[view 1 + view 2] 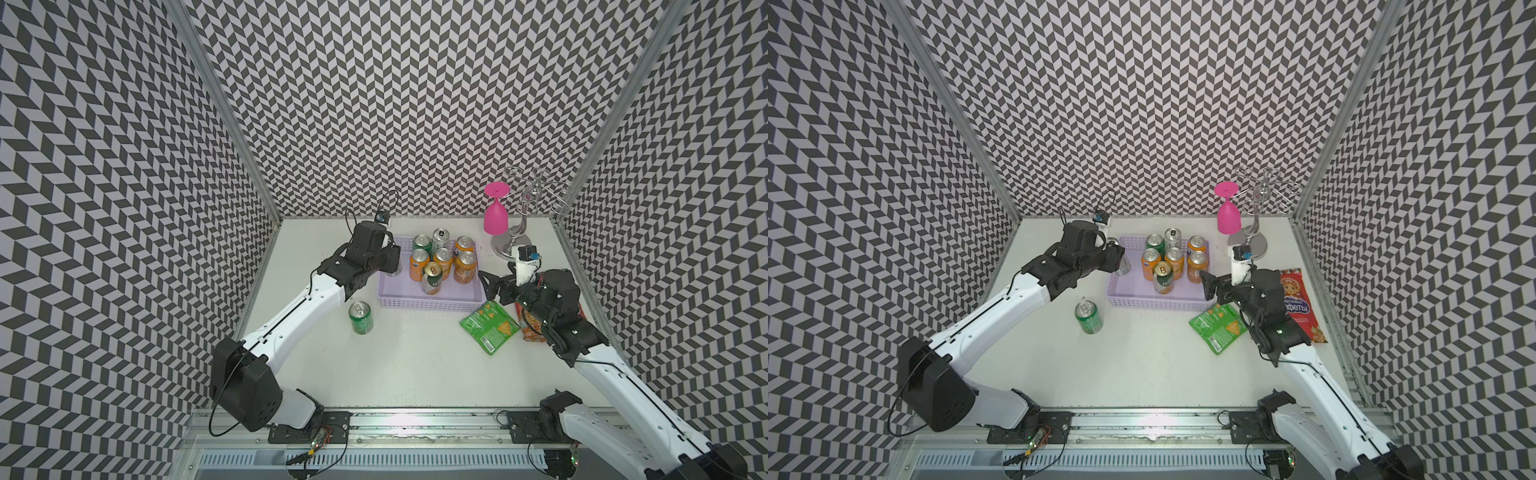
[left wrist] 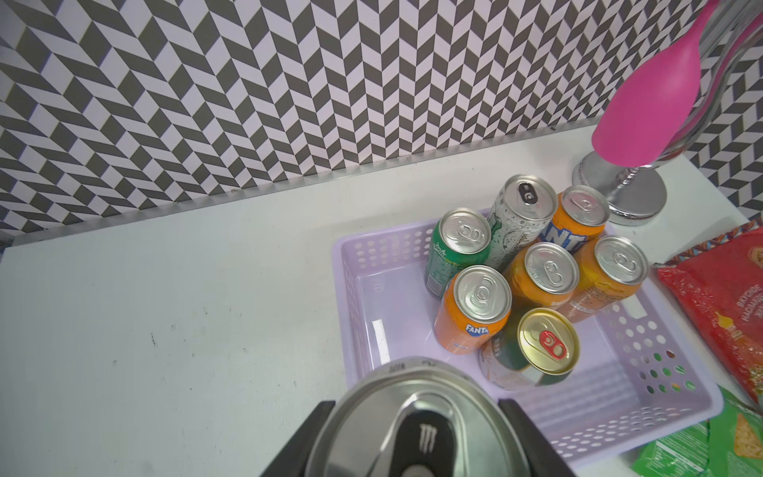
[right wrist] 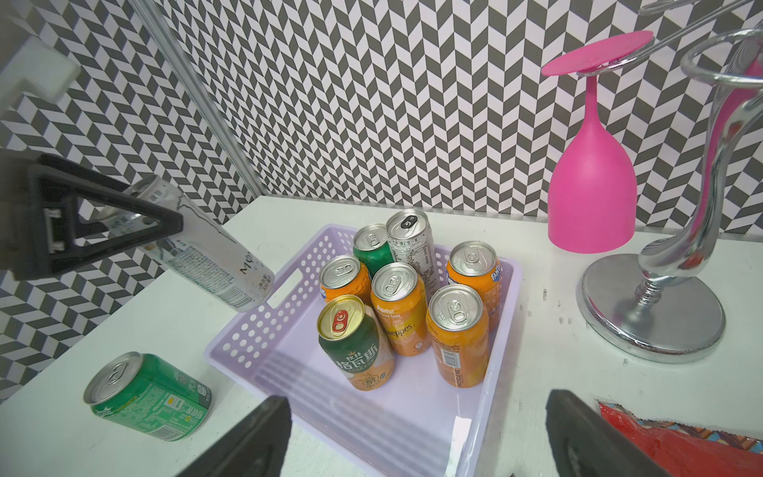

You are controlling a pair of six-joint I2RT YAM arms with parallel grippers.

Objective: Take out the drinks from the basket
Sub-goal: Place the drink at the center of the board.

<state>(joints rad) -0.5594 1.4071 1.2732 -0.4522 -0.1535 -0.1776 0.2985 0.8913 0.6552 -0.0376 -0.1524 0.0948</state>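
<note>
The pale lilac basket (image 1: 428,306) (image 3: 247,330) sits at mid-table, with several drinks (image 1: 464,268) (image 2: 545,281) standing clustered in its far right part: orange, green and one tall silver-grey can. My left gripper (image 1: 392,259) (image 2: 415,413) is shut on a tall silver-white can (image 1: 1121,264) (image 3: 206,247), held tilted in the air over the basket's left edge. One green can (image 1: 360,318) (image 3: 148,396) stands on the table left of the basket's front. My right gripper (image 1: 1206,284) (image 3: 417,417) hangs open and empty at the basket's right rim.
A pink goblet (image 1: 495,216) hangs upside down on a chrome rack (image 1: 513,245) at the back right. A green snack bag (image 1: 490,328) lies by the basket's front right corner, with a red bag (image 1: 1302,307) under my right arm. Patterned walls enclose three sides.
</note>
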